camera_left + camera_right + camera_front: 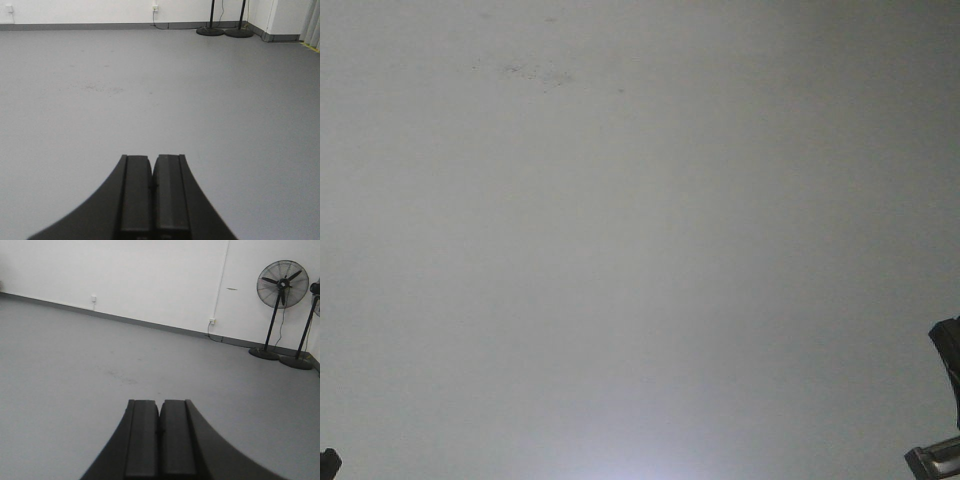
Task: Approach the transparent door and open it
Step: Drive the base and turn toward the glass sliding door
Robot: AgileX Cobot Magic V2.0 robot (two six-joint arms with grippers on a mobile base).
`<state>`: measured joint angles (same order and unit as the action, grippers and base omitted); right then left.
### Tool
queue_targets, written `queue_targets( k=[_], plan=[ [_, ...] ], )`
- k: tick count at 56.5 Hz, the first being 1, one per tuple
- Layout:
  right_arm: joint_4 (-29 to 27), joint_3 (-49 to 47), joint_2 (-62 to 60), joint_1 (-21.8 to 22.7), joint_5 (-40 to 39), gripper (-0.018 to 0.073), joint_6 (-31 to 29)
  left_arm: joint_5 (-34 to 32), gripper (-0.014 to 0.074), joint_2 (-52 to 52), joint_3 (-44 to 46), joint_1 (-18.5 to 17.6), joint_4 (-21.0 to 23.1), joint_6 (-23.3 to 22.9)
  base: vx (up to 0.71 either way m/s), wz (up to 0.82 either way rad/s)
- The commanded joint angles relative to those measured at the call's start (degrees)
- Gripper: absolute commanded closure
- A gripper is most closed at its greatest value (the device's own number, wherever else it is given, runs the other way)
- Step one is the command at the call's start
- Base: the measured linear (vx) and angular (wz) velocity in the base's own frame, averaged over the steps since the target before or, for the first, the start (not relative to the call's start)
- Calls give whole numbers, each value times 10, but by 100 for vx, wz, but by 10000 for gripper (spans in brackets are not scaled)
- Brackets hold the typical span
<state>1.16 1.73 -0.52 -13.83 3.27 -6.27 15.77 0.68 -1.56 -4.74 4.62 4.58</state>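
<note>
Cannot find the door in any view; must be out of frame somewhere. Shows only flat grey floor in the front view, with a dark bit of arm at the lower right corner. Holds the left claw pressed together at the bottom middle of its view, with nothing pinched. Holds the right claw pressed together too, also with nothing in it. Guessing about the door: likely glass, so hard, stiff, smooth and slippery, maybe heavy to shove, and easy to crack if bumped. Best to grab a handle or the frame edge, not the clear pane, and to move it slowly. Need to spread a claw first to grip anything. Plenty of room for driving, wide and flat across the middle of both wrist views. Ends at a white wall along the top of the frames. Watch out for a fan at the upper right of the right wrist view, with a second stand just beside it and a socket on the wall to their left. Can spot two round bases at the top right of the left wrist view. Should turn and look for the door before reaching.
</note>
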Motion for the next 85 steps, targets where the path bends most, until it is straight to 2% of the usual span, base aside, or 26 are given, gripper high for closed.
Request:
queue_targets(
  k=[1, 55, 85],
  plan=[
    [1, 1, -9, 2, -49, 561, -6, -49, 594, 7, 12, -4, 7, -5, 12, 8],
    [1, 1, -9, 2, -49, 561, -6, -49, 594, 7, 12, -4, 7, -5, 21, 5],
    [1, 1, -9, 2, -49, 561, -6, -49, 594, 7, 12, -4, 7, -5, 34, 22]
  ],
)
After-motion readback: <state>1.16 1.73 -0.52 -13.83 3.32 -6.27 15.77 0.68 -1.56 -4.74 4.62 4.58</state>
